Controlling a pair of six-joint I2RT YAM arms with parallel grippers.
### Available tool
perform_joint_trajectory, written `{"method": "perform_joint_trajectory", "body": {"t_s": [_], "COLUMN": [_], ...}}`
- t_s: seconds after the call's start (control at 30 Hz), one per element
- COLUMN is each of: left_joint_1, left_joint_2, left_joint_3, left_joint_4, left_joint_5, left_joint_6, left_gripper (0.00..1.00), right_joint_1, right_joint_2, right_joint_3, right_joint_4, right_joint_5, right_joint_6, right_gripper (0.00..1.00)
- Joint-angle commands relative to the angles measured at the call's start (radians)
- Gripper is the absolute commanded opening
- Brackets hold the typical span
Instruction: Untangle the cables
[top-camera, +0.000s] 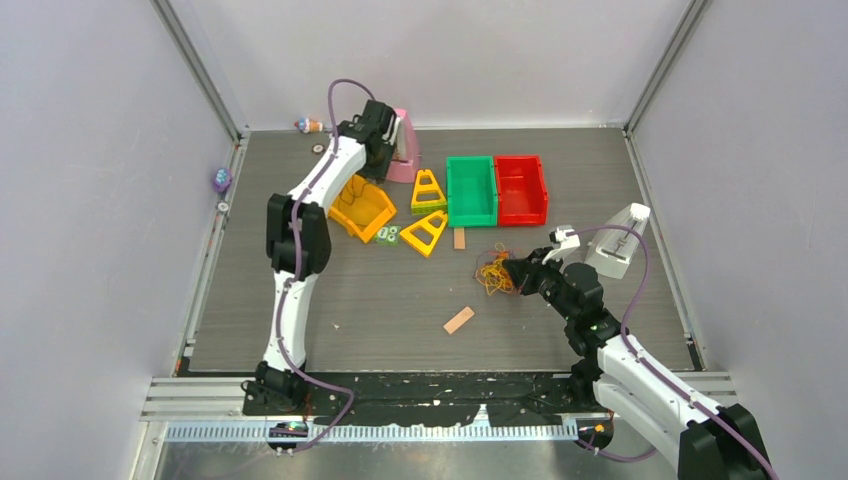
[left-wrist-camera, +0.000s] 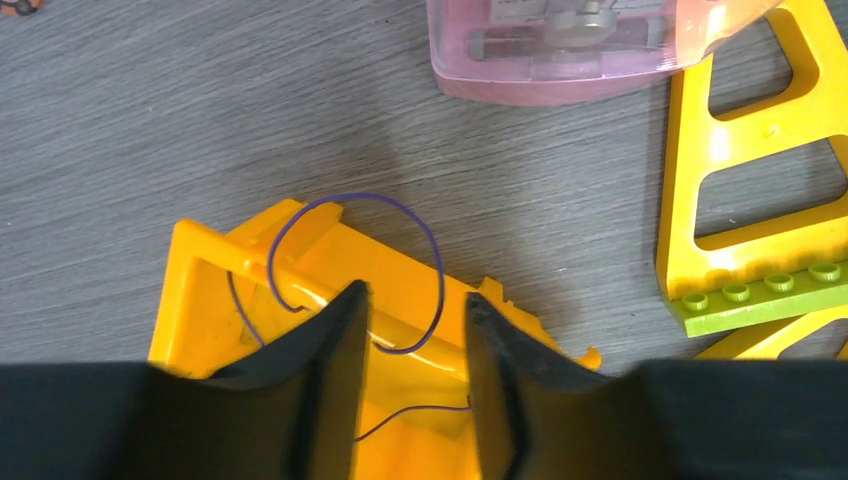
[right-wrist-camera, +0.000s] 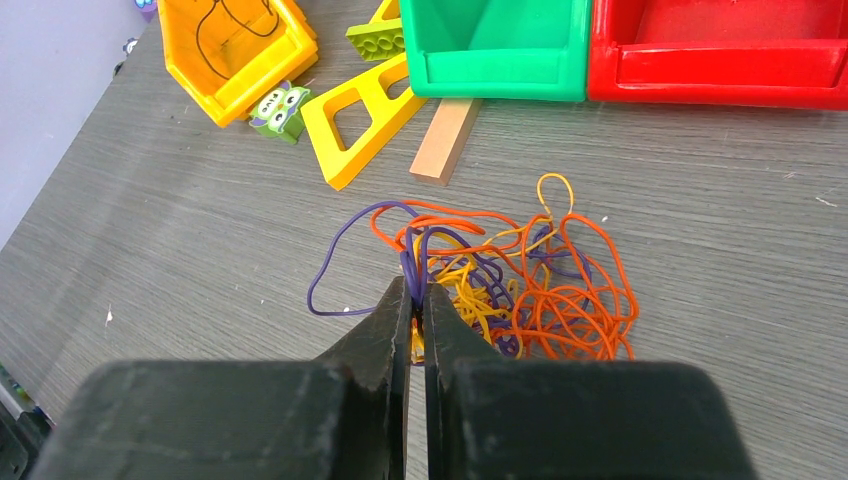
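Note:
The cables (right-wrist-camera: 560, 300) lie as a tangle of orange, yellow and purple cords on the grey table, also seen in the top view as the cables (top-camera: 494, 276). My right gripper (right-wrist-camera: 415, 290) is shut on purple strands at the tangle's left edge, with a purple loop (right-wrist-camera: 311, 297) trailing left. Far across the table, my left gripper (left-wrist-camera: 415, 296) hangs over the yellow bin (left-wrist-camera: 200, 290) with a gap between its fingers. A separate purple cable (left-wrist-camera: 442, 280) loops over the bin's rim, and a thin strand crosses between the fingers without being pinched.
A green bin (top-camera: 471, 190) and a red bin (top-camera: 521, 188) stand behind the tangle. Yellow triangular frames (top-camera: 427, 232), a pink case (top-camera: 404, 152), two wooden blocks (top-camera: 459, 320) and a white object (top-camera: 618, 240) lie around. Grey walls close in on both sides.

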Motion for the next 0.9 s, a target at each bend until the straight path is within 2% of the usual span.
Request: {"method": "perform_joint_trajectory", "body": {"t_s": [0.0,0.1,0.17,0.33,0.43,0.53,0.7,0.87], "left_joint_1": [-0.002,-0.001,-0.002,-0.006,-0.004,-0.005,0.002,0.038], "left_joint_2": [0.021,-0.001,-0.051,-0.279,-0.368,-0.410,-0.419,-0.349], "left_joint_3": [0.055,0.041,-0.009,-0.303,-0.404,-0.446,-0.506,-0.513], "left_joint_4": [-0.044,-0.033,0.019,0.283,0.371,0.353,0.306,0.234], "left_joint_5": [-0.010,-0.012,-0.014,-0.004,-0.031,-0.119,-0.173,-0.144], "left_joint_6": [0.029,0.015,-0.002,-0.020,-0.045,-0.097,-0.164,-0.245], "left_gripper": [0.28,0.00,0.00,0.00,0.00,0.00,0.00,0.00], "right_joint_1": [0.001,0.001,0.001,0.001,0.001,0.001,0.000,0.001], "right_joint_2": [-0.003,-0.001,0.000,0.001,-0.001,-0.002,-0.003,-0.008], "right_joint_3": [0.008,0.009,0.010,0.010,0.010,0.012,0.011,0.011], "right_joint_4": [0.061,0.061,0.061,0.059,0.057,0.055,0.056,0.055], "right_joint_5": [0.014,0.014,0.013,0.013,0.014,0.014,0.011,0.011], "right_joint_6": [0.002,0.003,0.003,0.003,0.001,0.000,0.002,0.002], "right_gripper": [0.05,0.05,0.05,0.05,0.05,0.05,0.05,0.06]}}
